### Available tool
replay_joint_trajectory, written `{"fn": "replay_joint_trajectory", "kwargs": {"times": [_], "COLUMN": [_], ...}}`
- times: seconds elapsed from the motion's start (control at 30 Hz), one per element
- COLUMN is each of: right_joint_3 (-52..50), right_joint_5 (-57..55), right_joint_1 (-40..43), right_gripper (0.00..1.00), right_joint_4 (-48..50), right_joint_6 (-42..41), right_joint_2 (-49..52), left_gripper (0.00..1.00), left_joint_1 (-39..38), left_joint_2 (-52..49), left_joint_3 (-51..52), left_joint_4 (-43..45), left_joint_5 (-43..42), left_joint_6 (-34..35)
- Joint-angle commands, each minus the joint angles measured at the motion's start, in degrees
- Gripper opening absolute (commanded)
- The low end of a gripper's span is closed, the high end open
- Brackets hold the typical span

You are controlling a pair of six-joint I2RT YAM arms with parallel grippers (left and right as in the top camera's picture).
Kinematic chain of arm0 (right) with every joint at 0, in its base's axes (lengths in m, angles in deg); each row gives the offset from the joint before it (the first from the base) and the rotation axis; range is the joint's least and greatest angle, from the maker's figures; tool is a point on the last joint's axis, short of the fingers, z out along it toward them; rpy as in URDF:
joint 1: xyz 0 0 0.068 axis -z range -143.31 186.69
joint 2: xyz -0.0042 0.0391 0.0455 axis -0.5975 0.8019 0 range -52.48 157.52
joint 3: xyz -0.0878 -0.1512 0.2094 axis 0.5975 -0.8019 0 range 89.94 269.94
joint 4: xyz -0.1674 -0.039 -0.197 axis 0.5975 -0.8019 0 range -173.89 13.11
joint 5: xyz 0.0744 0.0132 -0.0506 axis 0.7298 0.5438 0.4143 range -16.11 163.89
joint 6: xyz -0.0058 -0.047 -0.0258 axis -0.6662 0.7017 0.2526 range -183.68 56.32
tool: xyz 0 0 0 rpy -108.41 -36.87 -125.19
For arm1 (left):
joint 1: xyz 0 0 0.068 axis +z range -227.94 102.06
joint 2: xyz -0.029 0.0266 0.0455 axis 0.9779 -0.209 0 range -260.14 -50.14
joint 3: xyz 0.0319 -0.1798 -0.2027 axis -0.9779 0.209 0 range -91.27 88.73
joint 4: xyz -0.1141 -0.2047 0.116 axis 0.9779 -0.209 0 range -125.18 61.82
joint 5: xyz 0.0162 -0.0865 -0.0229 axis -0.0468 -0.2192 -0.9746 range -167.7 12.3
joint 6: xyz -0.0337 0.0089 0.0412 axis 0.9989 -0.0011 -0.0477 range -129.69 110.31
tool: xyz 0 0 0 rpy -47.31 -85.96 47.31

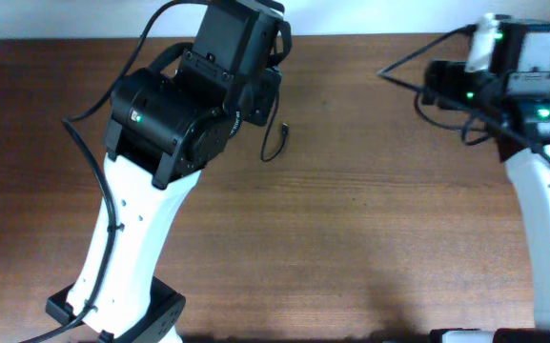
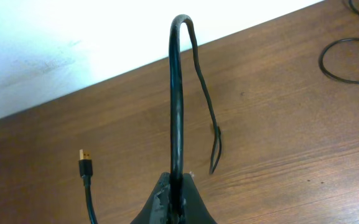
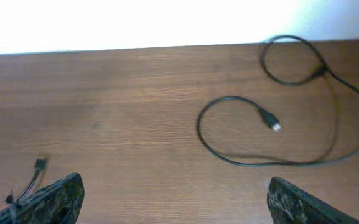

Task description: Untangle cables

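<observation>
On the table [image 1: 351,248], the cables [image 3: 267,119] lie in several places, well apart.

1. Claw state. The left claw [image 2: 174,202] is pressed together on the held cable [image 2: 177,112], which rises from the fingers in a tall loop [image 2: 180,20]. A thinner strand [image 2: 216,146] hangs from the top of the loop towards the table; we cannot tell whether its end touches the wood. The right claw [image 3: 173,190] is spread wide and pinches nothing.

2. Location. One cable lies below the right claw in open curves, its plug near the middle of the view. Another, with a USB plug [image 2: 85,163], lies near the left claw.

3. Handling. We judge the cables light, limp and soft. A raised loop sags and swings, and a thin cord is likely to slide between the fingers unless it is pinched squarely. The plugs are the only stiff parts and may snag where cords cross.

4. Where to take hold. We recommend gripping the cord just behind a plug, or on a bare run lying flat and away from any crossing. We advise against pulling on the plug itself, since the joint there looks like the weakest point.
</observation>
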Motion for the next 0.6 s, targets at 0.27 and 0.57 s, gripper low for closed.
{"fn": "replay_joint_trajectory", "kwargs": {"times": [0.27, 0.57], "right_joint_3": [0.1, 1.6], "right_joint_5": [-8.7, -9.9], "right_joint_1": [-1.0, 2.1], "right_gripper": [0.96, 0.99], "right_joint_4": [-1.6, -2.5], "right_joint_6": [1.4, 2.8], "right_joint_2": [-3.5, -7.4], "left_gripper": [0.00, 0.00], "left_joint_1": [-1.1, -11.7], "left_joint_2": [-10.9, -13.8], "left_joint_3": [-0.2, -0.2], "left_joint_4": [3.8, 16.4], "left_joint_5": [-14.3, -23.8], "left_joint_6": [0.0, 0.2]}}
